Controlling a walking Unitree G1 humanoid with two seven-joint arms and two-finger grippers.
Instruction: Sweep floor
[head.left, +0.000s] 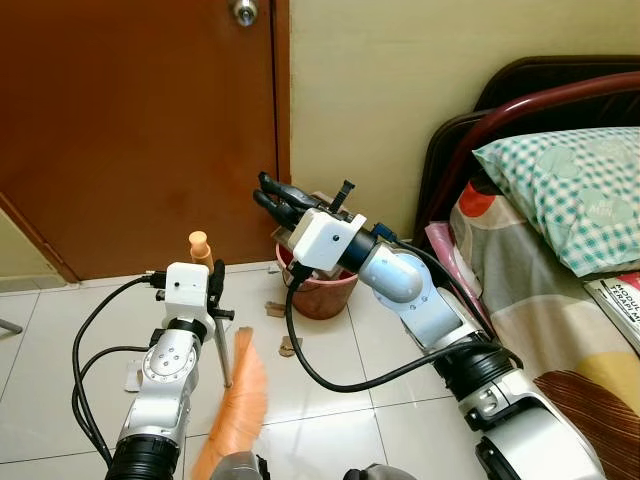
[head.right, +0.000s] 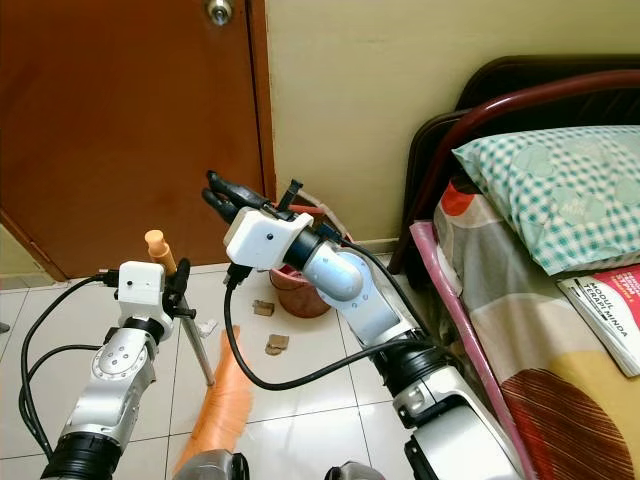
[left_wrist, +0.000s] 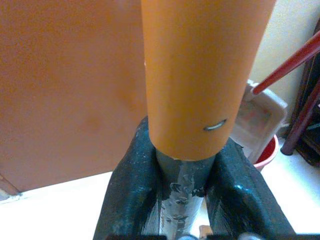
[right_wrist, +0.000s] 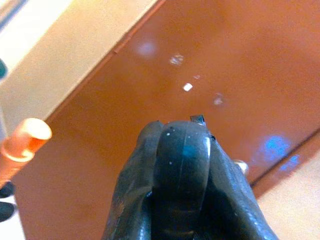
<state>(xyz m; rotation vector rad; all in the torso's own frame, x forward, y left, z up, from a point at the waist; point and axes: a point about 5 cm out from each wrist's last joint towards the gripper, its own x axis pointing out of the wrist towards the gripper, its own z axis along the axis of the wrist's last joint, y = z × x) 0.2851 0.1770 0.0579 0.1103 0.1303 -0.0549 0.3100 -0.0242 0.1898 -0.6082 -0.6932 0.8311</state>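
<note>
Broom (head.left: 235, 400) is standing with its orange bristles on the tiled floor (head.left: 330, 400), the left hand (left_wrist: 182, 165) pinching its handle while the right hand (head.left: 285, 205) is holding the dustpan's handle, and scraps (head.right: 276, 343) near the red bucket (head.left: 320, 292) are lying unswept, so little looks done.

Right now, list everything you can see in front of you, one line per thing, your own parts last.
broom: one, orange bristles and orange-capped handle on a grey shaft, on the floor at the robot's left
bucket: one, red, on the floor by the wall, behind the right arm
dustpan: one, held by the right gripper
scraps: a few, brown, on the tiles near the bucket
door: one, brown, closed, ahead on the left
floor: white tiles
bed: one, dark headboard, patterned sheet, on the right
pillow: one, green checked, on the bed
book: one, white and red cover, on the bed
left gripper: shut on the broom handle
right gripper: shut on the dustpan's handle, raised before the door
</note>
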